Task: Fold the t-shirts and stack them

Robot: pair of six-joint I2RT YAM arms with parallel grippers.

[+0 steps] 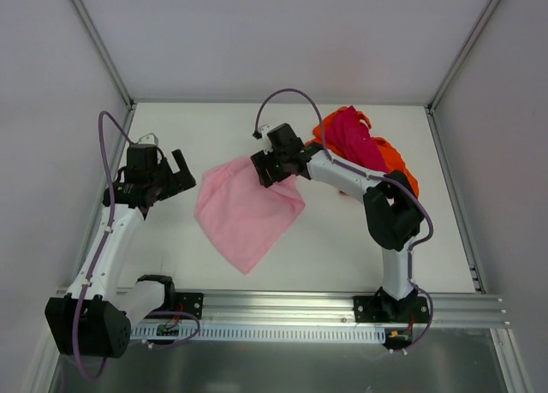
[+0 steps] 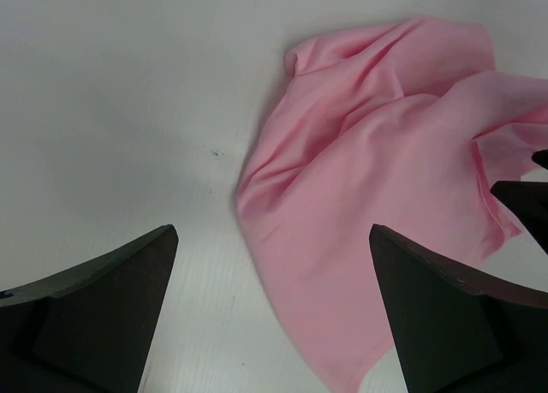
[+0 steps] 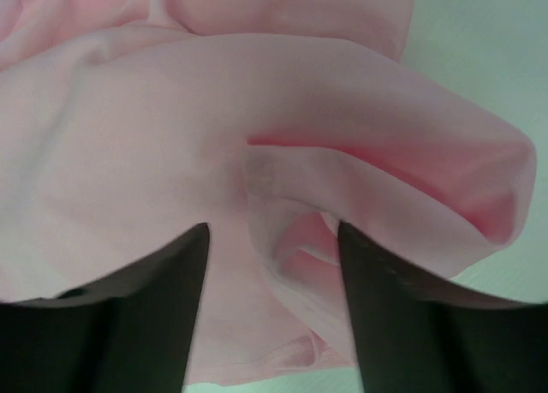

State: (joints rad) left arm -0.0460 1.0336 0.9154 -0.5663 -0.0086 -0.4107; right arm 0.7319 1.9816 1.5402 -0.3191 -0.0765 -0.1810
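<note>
Right end effector [image 3: 272, 239] parted, not clamped: dark fingers astride a raised, rolled fold at the upper right corner of the light pink t-shirt [image 1: 248, 213], cloth slack in the gap. Left end effector [image 2: 272, 235] spread wide and holding nothing, poised above bare table [image 1: 342, 247] just beside the pink cloth's left edge. Outward from there: pink t-shirt spread in a rough diamond at mid-table, rumpled rather than flat, with soft creases and one corner turned over. Farther right and back, near the table's far right corner, magenta-red t-shirt [image 1: 351, 136] heaped together with bright orange t-shirt [image 1: 401, 169], both bunched and partly hidden behind the right arm. Judged early in the task: no neat fold visible, no stack made; flattening and folding of the pink one probably the step in hand, the other two left to do. Thin, limp, matte knit throughout, likely to drape and slide; smooth white table, hard black fingers.
</note>
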